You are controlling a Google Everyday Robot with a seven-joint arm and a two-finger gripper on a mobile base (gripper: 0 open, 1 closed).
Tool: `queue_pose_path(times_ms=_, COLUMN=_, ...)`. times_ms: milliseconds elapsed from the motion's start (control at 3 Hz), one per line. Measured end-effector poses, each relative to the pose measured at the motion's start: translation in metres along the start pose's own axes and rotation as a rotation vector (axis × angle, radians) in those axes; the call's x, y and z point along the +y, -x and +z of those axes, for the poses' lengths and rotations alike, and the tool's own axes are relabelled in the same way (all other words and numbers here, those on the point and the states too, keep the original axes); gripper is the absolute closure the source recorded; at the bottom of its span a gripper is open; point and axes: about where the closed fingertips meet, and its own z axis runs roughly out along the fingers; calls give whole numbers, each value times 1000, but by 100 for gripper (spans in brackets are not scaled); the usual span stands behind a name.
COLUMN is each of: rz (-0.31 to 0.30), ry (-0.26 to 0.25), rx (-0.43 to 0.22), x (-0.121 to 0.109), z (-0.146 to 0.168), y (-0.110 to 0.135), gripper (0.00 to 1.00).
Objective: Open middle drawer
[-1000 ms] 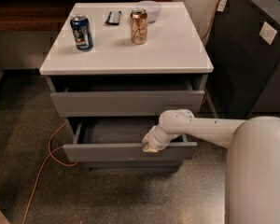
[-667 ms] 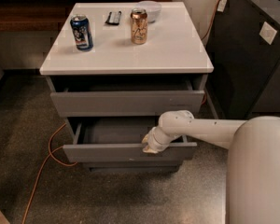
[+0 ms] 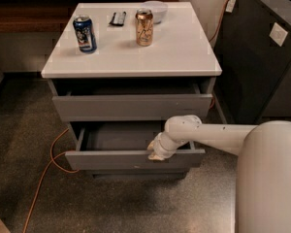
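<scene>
The middle drawer [image 3: 111,159] is a flat grey handleless drawer with a tiny white speck low on its front. It stands pulled out from the white-topped cabinet [image 3: 184,52], and its shallow grey tray [image 3: 119,137] shows empty. My gripper [image 3: 155,152] sits at the top edge of the drawer's front panel, right of centre, and my white arm [image 3: 208,134] reaches in from the right. The taller drawer front [image 3: 133,107] above is slightly out. The lowest drawer front [image 3: 136,174] shows only as a thin strip beneath.
On the cabinet top stand a blue can [image 3: 84,33], a gold can [image 3: 144,27], a small black item [image 3: 118,18] and a white bowl [image 3: 156,9]. An orange cable [image 3: 41,181] lies on the floor at left. A dark cabinet [image 3: 262,67] stands close at right.
</scene>
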Motion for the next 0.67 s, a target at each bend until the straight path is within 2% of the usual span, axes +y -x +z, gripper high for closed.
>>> queue_pose_path(times_ms=667, rz=0, ry=0, rx=0, x=0, z=0, y=0, gripper=100)
